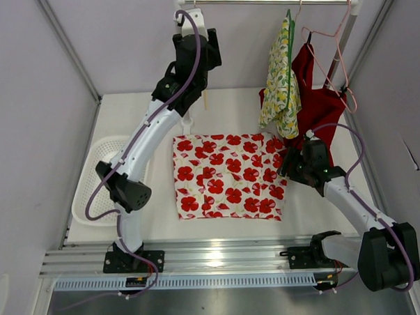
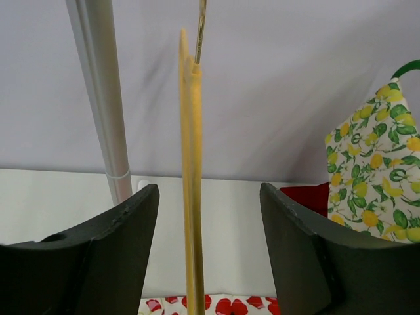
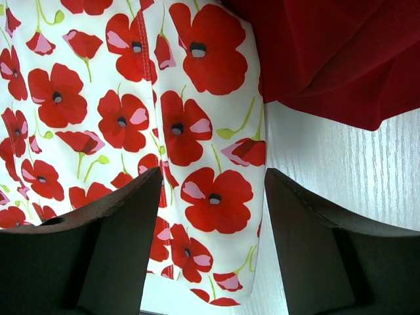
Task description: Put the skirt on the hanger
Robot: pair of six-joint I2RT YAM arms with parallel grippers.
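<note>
The skirt point(image 1: 228, 174), white with red poppies, lies flat on the table. A wooden hanger point(image 2: 192, 197) hangs edge-on from the rail; in the top view only its lower end point(image 1: 205, 99) shows under my left gripper point(image 1: 200, 60). In the left wrist view that gripper point(image 2: 209, 230) is open, its jaws on either side of the hanger, not touching it. My right gripper point(image 1: 293, 154) is open and low over the skirt's right edge point(image 3: 210, 197), jaws straddling the cloth.
A clothes rail point(image 1: 273, 0) runs across the back with a lemon-print garment point(image 1: 282, 84) and a red garment point(image 1: 319, 104) on a pink hanger. A white basket point(image 1: 99, 176) sits at the left edge. The rail's post point(image 2: 105, 105) stands left of the wooden hanger.
</note>
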